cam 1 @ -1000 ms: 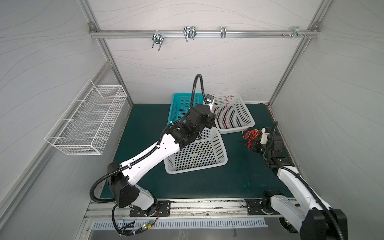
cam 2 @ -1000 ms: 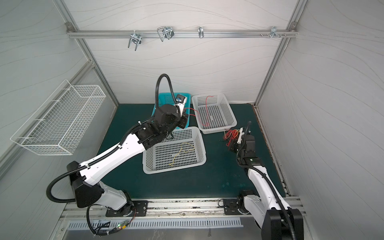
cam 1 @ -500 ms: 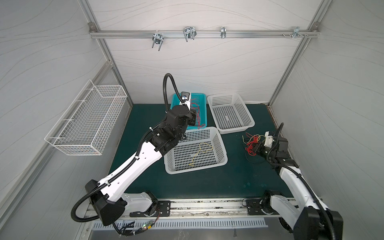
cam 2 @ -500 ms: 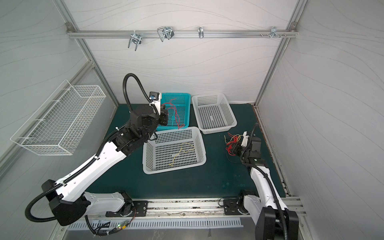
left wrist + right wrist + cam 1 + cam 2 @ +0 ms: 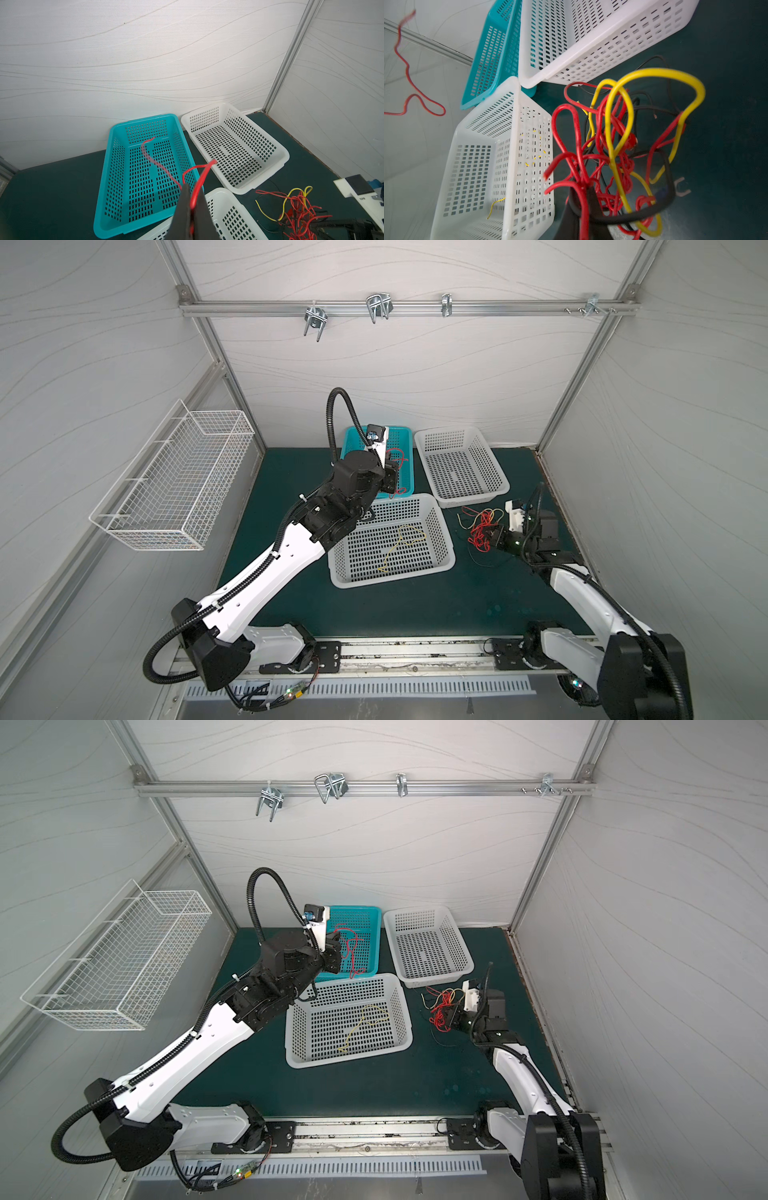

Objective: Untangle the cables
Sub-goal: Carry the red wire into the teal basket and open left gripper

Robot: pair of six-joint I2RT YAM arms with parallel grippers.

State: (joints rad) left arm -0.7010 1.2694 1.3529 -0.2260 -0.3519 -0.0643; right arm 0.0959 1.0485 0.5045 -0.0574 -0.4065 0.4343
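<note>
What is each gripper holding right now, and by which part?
Left gripper: one red cable, pinched partway along, the rest trailing over the teal basket. Right gripper: the tangled bunch, clamped on red strands at its edge.

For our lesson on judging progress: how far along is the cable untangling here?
Done: one yellow cable lies alone in the near white basket. In hand: the left tool grips a red cable over the teal basket. Remaining: the right tool holds a tangle of red, yellow and black cables beside the baskets.
</note>
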